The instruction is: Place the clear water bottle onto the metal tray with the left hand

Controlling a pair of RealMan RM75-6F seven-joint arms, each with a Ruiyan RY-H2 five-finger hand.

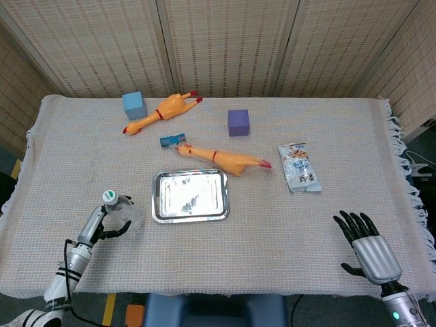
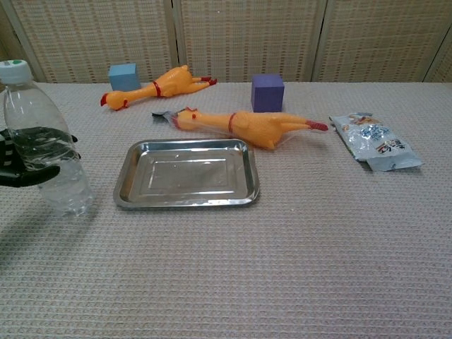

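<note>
- The counter (image 1: 272, 225), spread with a pale woven cloth, fills most of both views.
- The metal tray (image 1: 190, 195) lies flat a little left of the frame's centre, with nothing in it.
- A yellow rubber chicken (image 1: 221, 158) lies just above the tray; a second rubber chicken (image 1: 161, 112) lies in the upper left beside a light blue cube (image 1: 134, 105).
- A snack packet (image 1: 299, 167) lies right of centre.
- The right hand (image 1: 368, 250) hovers in the lower right corner, fingers spread and holding nothing.
- The clear water bottle (image 2: 44, 148) is held just above the cloth at the left edge, just beside the tray and not on it, its white cap on top.
- The left hand (image 1: 109, 223), lower left, has its dark fingers (image 2: 32, 174) wrapped round the bottle's middle.
- A purple cube (image 1: 238, 122) sits above the centre.
</note>
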